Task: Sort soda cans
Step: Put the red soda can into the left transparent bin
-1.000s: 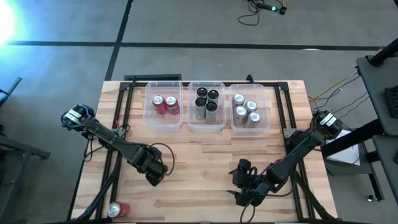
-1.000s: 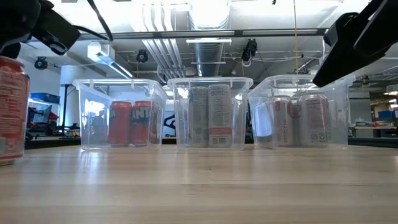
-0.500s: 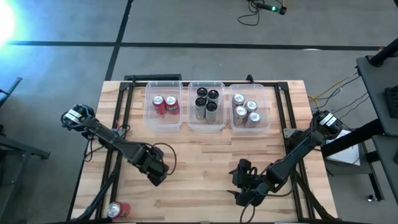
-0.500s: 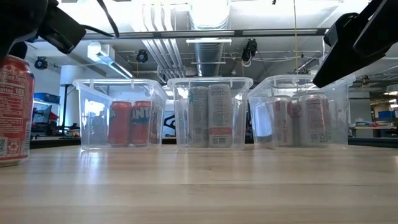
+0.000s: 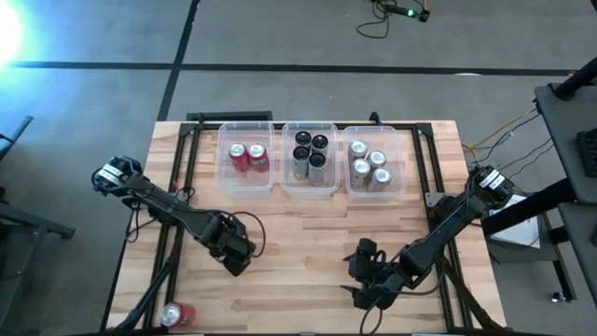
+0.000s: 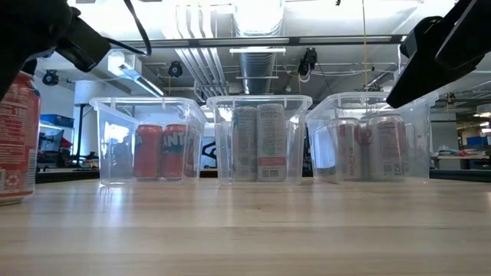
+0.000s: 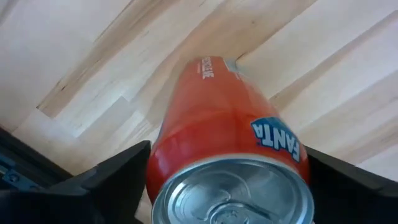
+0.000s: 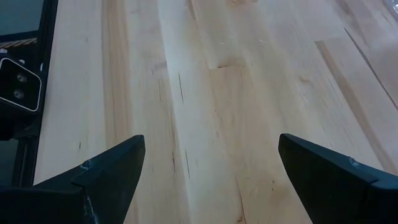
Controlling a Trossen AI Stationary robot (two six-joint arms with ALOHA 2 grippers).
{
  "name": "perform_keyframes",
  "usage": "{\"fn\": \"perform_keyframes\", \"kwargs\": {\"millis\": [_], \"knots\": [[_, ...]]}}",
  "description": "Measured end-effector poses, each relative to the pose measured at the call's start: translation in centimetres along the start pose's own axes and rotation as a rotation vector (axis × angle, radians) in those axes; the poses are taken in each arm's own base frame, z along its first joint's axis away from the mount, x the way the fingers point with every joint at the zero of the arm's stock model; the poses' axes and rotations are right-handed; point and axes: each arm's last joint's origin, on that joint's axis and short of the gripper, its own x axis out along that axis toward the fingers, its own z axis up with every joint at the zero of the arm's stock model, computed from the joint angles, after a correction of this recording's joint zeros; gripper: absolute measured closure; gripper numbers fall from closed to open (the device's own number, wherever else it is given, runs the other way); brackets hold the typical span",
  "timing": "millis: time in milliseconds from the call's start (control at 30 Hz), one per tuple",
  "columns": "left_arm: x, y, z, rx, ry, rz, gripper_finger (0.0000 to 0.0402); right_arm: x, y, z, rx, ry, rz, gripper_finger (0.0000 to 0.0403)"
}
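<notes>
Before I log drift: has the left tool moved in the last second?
Yes: seen from above, the left tool edged slightly toward the table's middle, away from its left edge.

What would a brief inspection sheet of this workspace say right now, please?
Surface: wooden table, bare across the middle.
Job's things: red cans, black cans and silver cans, each kind in its own one of the clear bins; a red Fanta can upright at the left hand; a loose red can at the left corner far from the bins.
Clutter: nothing seen.
Hands: left hand around the Fanta can, grip unclear; right hand open, empty, above bare wood.
Cables: loop by the left arm; wires right of the table.
Surroundings: grey floor; no people seen.
</notes>
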Motion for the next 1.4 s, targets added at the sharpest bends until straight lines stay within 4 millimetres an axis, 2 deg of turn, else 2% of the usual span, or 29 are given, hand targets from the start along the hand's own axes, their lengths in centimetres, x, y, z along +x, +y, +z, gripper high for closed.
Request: {"fn": "perform_keyframes", "kwargs": {"millis": [133, 267, 333, 467, 633, 733, 867, 967, 1067, 1133, 1267, 1400], "knots": [[0.0, 0.1, -0.1, 0.007, 0.039, 0.002, 0.0116, 0.0, 0.0, 0.0, 0.000, 0.000, 0.000, 0.0039], [-0.2, 0.4, -0.3, 0.030, 0.072, 0.022, 0.0124, 0.0, 0.0, 0.0, -0.003, 0.001, 0.001, 0.0039], [-1.0, 0.7, -0.5, 0.044, 0.071, 0.048, 0.0124, 0.0, 0.0, 0.0, -0.008, 0.001, 0.002, 0.0039], [-4.7, 0.6, -0.7, 0.113, -0.002, 0.027, 0.0124, 0.0, 0.1, 0.0, -0.014, 0.003, 0.004, 0.0039], [-11.2, 1.2, -1.1, 0.160, -0.198, -0.059, 0.0124, 0.0, -0.1, 0.2, -0.024, -0.003, -0.001, 0.0039], [-14.6, 2.4, -0.9, 0.124, -0.326, -0.074, 0.0124, 0.0, -0.2, 0.8, -0.040, -0.013, -0.003, 0.0039], [-18.3, 4.1, 0.7, 0.009, -0.521, -0.085, 0.0124, 0.1, -0.5, 1.7, -0.065, -0.029, -0.013, 0.0039], [-19.8, 5.6, 3.0, -0.074, -0.571, -0.091, 0.0124, 0.4, -1.0, 2.2, -0.061, -0.050, -0.049, 0.0039], [-20.5, 7.6, 5.8, -0.164, -0.576, -0.057, 0.0124, 0.7, -1.6, 2.5, -0.056, -0.044, -0.074, 0.0039], [-20.2, 9.1, 7.7, -0.215, -0.549, -0.022, 0.0124, 0.9, -2.0, 2.6, -0.026, -0.032, -0.092, 0.0039], [-18.2, 11.5, 10.8, -0.271, -0.426, 0.049, 0.0124, 1.1, -2.6, 2.4, -0.004, -0.002, -0.120, 0.0039], [-15.6, 13.0, 12.9, -0.286, -0.321, 0.121, 0.0124, 1.3, -2.7, 2.3, -0.010, 0.008, -0.121, 0.0039]]}}
